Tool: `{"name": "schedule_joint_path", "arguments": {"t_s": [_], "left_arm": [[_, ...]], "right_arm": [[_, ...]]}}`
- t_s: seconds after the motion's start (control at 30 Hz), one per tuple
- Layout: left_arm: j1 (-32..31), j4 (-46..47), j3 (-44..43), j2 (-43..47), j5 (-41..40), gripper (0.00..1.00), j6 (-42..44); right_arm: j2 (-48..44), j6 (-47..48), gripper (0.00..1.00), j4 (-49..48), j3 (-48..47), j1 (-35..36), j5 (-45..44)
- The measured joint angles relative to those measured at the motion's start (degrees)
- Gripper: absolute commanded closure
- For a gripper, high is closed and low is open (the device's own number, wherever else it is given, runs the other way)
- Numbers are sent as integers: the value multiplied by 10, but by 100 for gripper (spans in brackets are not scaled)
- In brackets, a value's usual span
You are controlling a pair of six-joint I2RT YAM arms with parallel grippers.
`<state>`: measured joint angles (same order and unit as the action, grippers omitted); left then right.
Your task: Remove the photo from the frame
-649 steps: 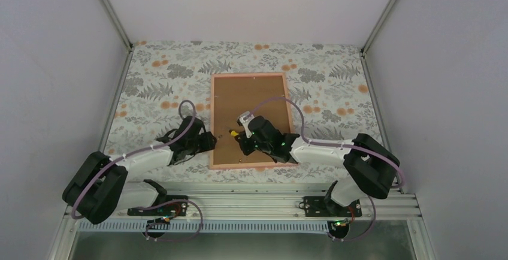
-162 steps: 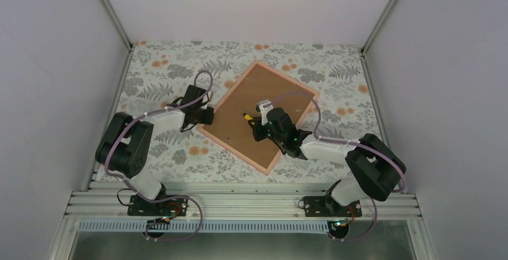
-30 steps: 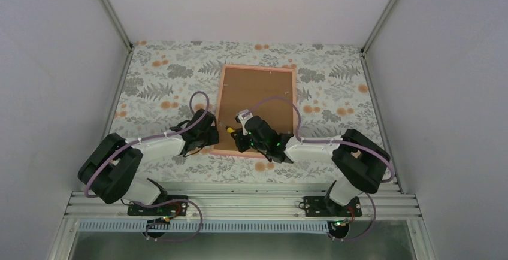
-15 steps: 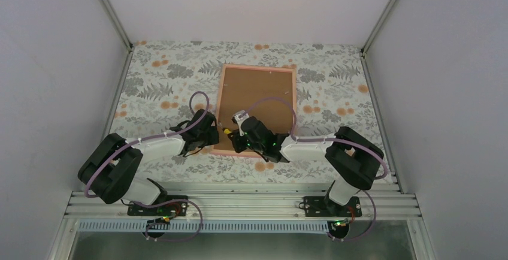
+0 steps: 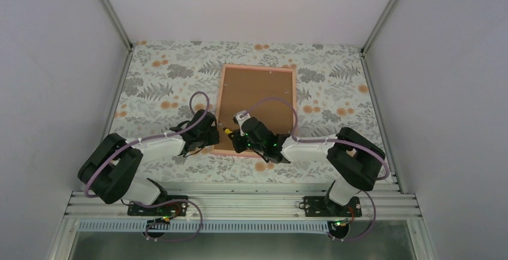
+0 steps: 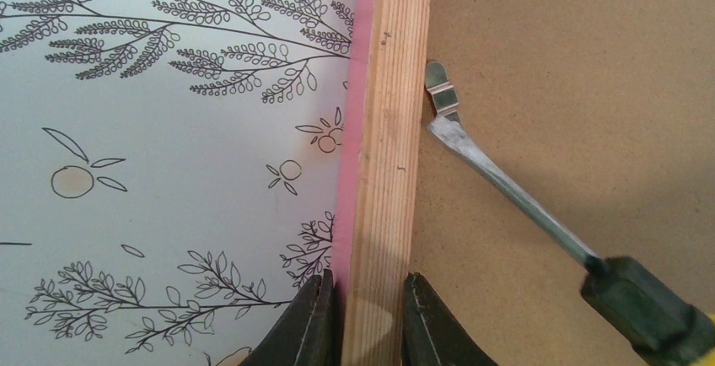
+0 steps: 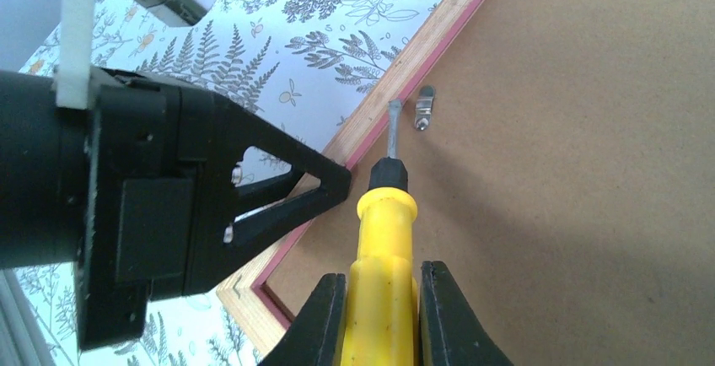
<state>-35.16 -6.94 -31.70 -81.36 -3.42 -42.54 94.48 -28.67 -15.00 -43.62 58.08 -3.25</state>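
Observation:
The pink frame [image 5: 220, 101] lies face down on the table, with its brown fibreboard backing panel [image 5: 260, 92] facing up. The photo is hidden under the backing. My left gripper [image 5: 209, 135] is shut on the frame's left rail [image 6: 388, 130] near the near corner, one jaw on each side [image 6: 368, 315]. My right gripper [image 5: 235, 137] is shut on a yellow-handled screwdriver [image 7: 385, 239]. The screwdriver's blade [image 6: 506, 193] reaches to a small metal clip [image 6: 440, 92] at the backing's left edge. The clip also shows in the right wrist view [image 7: 426, 109].
The table is covered by a floral cloth [image 5: 162, 86]. Grey walls enclose it on the left, back and right. The left gripper's black body [image 7: 169, 189] sits close beside the screwdriver. Another small clip shows near the backing's right edge [image 5: 286, 92].
The frame lay turned diagonally 5.4 s ago and now lies straight again. Over the last second my right gripper edged slightly left with the screwdriver. The left gripper has not moved.

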Motion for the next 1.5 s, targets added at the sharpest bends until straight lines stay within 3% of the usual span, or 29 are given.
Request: {"name": "schedule_joint_path", "arguments": {"t_s": [0.33, 0.93, 1.5], "left_arm": [[-1, 1, 0, 0, 0, 92, -2], [-1, 9, 3, 0, -5, 92, -4], [-1, 26, 14, 4, -5, 92, -17]], "right_arm": [[-27, 0, 96, 9, 15, 0, 2], [12, -7, 96, -9, 7, 0, -11], [12, -59, 96, 5, -1, 9, -47]]}}
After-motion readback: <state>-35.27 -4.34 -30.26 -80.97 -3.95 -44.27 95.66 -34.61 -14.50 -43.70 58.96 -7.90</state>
